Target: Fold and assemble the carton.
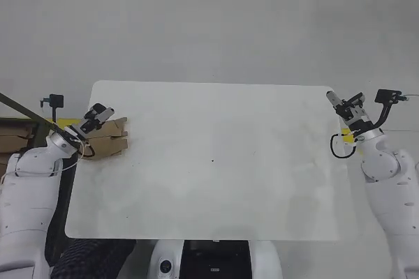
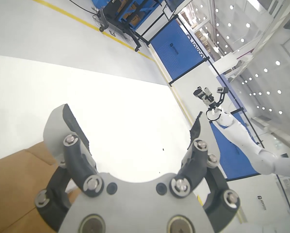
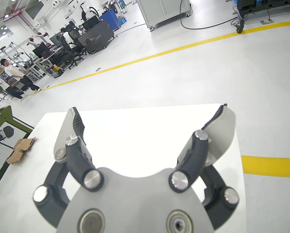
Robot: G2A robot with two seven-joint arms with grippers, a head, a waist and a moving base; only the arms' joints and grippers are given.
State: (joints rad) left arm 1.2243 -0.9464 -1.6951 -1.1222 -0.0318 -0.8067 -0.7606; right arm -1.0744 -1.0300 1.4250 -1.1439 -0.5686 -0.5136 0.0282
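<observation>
The carton (image 1: 110, 138) lies on the white tabletop (image 1: 216, 167) at its left edge, in the left-middle of the top view. It is brown cardboard, not assembled, and its flaps lie low and spread out rather than standing as walls. From the right wrist view it reads as a couple of flat panels with their edges slightly lifted.

The left hand (image 1: 103, 111) is over the carton's upper left part in the top view. It is open, jaws spread wide, with nothing held between them. In the left wrist view one finger (image 2: 62, 127) overlaps the cardboard's edge, but whether it touches the carton cannot be told. Past the fingertips there is bare white tabletop.

The right hand (image 1: 343, 101) is at the tabletop's upper right corner, on the right side of the top view. It too is open and grips nothing, and its own wrist view shows plain tabletop between the two spread fingers. It is well apart from the carton, with the whole width of the tabletop between them.

Off the tabletop, at the far left edge of the top view, sits more brown cardboard (image 1: 1, 145).
</observation>
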